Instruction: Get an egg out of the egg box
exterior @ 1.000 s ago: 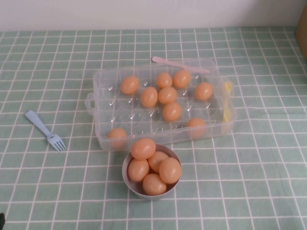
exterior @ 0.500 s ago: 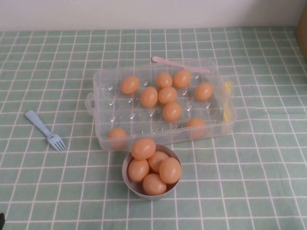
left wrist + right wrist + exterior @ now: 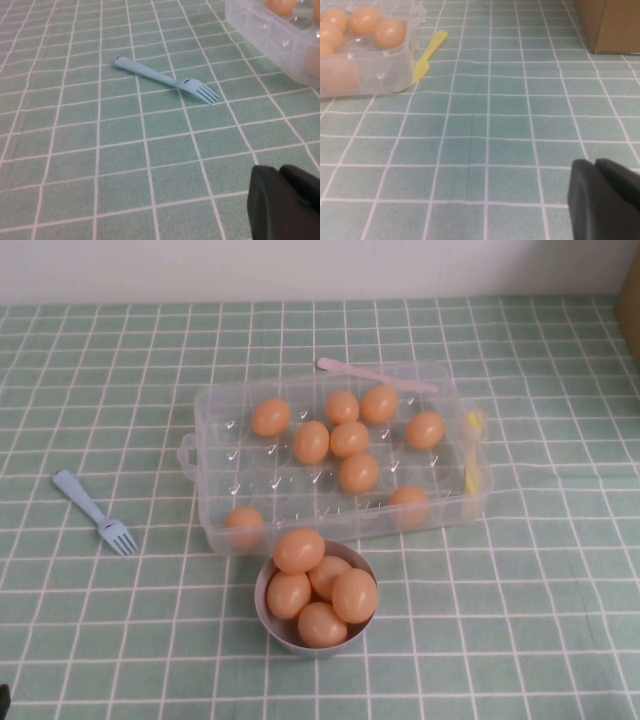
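Note:
The clear plastic egg box stands open at the table's middle with several orange-tan eggs in its cups, one egg near its centre. Its corner shows in the left wrist view and in the right wrist view. My left gripper is shut and empty, low over the cloth at the near left, well short of the box. My right gripper is shut and empty, low over the cloth at the near right. Only the tip of my left gripper shows in the high view.
A small grey bowl heaped with eggs stands just in front of the box. A light blue fork lies to the left. A yellow utensil and a pink strip edge the box. A brown box stands far right.

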Robot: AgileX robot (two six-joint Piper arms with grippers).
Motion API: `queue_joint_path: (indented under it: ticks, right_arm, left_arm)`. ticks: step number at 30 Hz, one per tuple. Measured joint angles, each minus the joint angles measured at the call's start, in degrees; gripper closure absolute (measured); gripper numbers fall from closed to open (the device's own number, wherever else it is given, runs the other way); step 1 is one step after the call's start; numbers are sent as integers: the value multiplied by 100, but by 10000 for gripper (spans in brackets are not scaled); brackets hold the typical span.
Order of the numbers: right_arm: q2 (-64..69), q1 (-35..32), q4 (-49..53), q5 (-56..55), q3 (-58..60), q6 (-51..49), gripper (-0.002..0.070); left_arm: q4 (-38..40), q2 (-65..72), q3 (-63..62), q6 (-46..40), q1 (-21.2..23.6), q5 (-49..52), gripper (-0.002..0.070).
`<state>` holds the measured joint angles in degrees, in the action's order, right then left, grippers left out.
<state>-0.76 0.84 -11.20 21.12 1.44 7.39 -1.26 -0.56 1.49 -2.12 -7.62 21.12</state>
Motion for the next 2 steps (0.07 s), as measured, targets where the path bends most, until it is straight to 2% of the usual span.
queue_joint_path:
  ticks: [2]
  right_arm:
    - [0, 0, 0, 0, 0, 0, 694]
  left_arm:
    - [0, 0, 0, 0, 0, 0, 678]
